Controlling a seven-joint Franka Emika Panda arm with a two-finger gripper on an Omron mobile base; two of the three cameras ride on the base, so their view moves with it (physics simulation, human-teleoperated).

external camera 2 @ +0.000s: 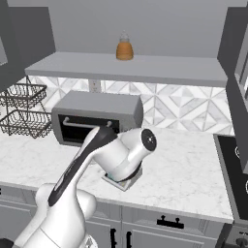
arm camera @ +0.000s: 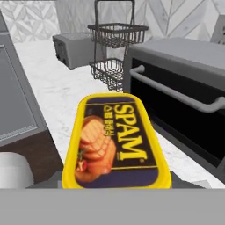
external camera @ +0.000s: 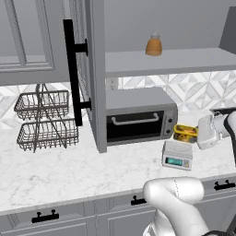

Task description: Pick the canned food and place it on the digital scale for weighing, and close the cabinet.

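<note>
The canned food (arm camera: pixel 116 140), a yellow tin with a dark label, lies flat and close in the hand view. From the left base view the canned food (external camera: pixel 184 132) hangs at the tip of my gripper (external camera: pixel 193 133), just right of the toaster oven and slightly behind and above the digital scale (external camera: pixel 177 155). My gripper is shut on the tin. The scale stands on the counter with its teal display facing front. My arm covers most of the scale (external camera 2: pixel 122 183) in the right base view. The cabinet door (external camera: pixel 90 73) with its black bar handle (external camera: pixel 72 73) stands open.
A grey toaster oven (external camera: pixel 138 115) (arm camera: pixel 184 101) sits under the open shelf (external camera: pixel 170 62). On that shelf is an orange bottle (external camera: pixel 154 44) (external camera 2: pixel 124 48). A two-tier wire basket (external camera: pixel 44 120) (arm camera: pixel 115 52) is at the left. A stove edge (external camera 2: pixel 232 164) lies at the right.
</note>
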